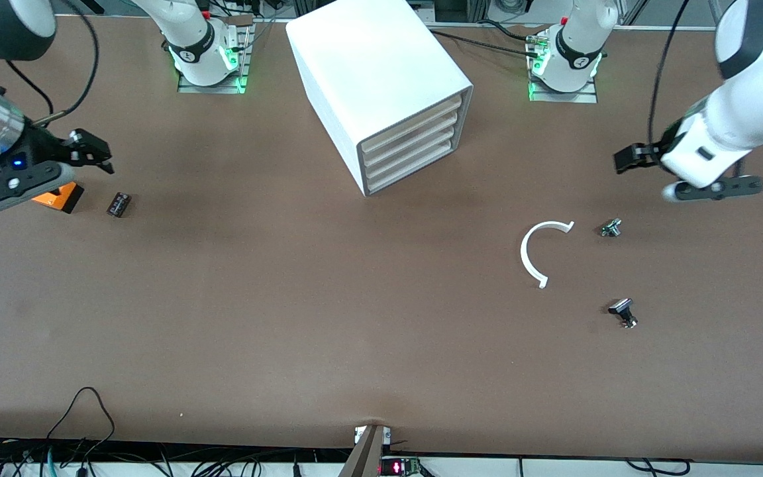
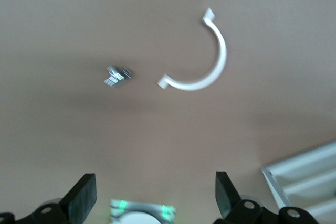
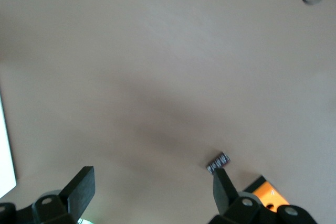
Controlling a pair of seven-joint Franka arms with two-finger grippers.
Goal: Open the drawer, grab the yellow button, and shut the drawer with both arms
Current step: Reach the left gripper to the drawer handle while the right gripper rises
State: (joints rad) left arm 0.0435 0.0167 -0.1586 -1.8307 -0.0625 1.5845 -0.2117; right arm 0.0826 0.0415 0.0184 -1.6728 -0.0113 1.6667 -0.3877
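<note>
Left gripper [image 1: 628, 159] hangs open and empty over the table at the left arm's end, fingers [image 2: 83, 195] spread wide in its wrist view; below it lie a white C-shaped piece [image 1: 537, 252], a small silver-black part [image 1: 610, 228] beside that, and a black part [image 1: 623, 311] nearer the front camera. Right gripper [image 1: 93, 151] also open and empty, up over the right arm's end above an orange box [image 1: 58, 197] and a small black part [image 1: 118, 204]. The drawer [image 1: 414, 119], top of four in the white cabinet [image 1: 375, 79], sits shut between the arm bases; the button isn't visible in any view.
</note>
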